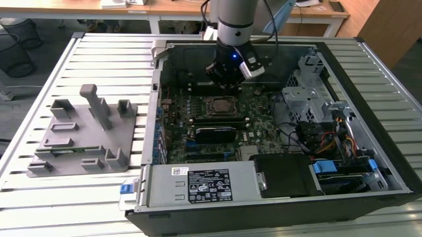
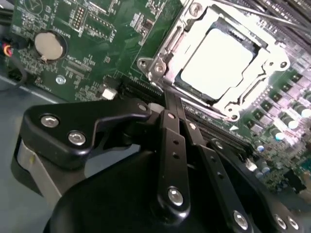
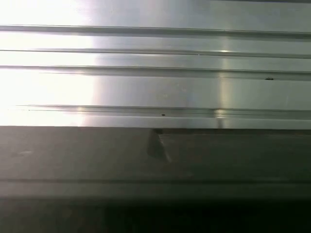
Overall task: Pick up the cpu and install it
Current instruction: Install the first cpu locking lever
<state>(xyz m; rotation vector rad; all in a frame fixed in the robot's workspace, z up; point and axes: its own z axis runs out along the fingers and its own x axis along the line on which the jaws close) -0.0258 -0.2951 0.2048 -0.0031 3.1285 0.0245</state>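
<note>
Gripper (image 1: 226, 85) hangs inside the open computer case (image 1: 369, 163), low over the far part of the motherboard (image 1: 178, 123) and just beyond the socket frame (image 1: 220, 105). In the second wrist view its black fingers (image 2: 173, 127) lie pressed together, side by side, with nothing between them. The cpu (image 2: 217, 60) sits in the socket — its bright metal top shows flat inside the silver frame (image 2: 165, 46), which surrounds it on all sides; the fingertips are near the frame's edge but apart from the chip. In the exterior view the socket lies about mid-board, with a black heatsink block (image 1: 214, 133) just nearer the camera and the power supply (image 1: 201, 183) along the case's near wall. A grey parts fixture (image 1: 86, 136) stands on the slatted table (image 1: 39, 89), well apart, at the exterior view's left. A round coin battery (image 2: 50, 45) sits on the board away from the socket. The first wrist view takes in ribbed metal slats (image 3: 155, 73) above a dark edge (image 3: 155, 155).
</note>
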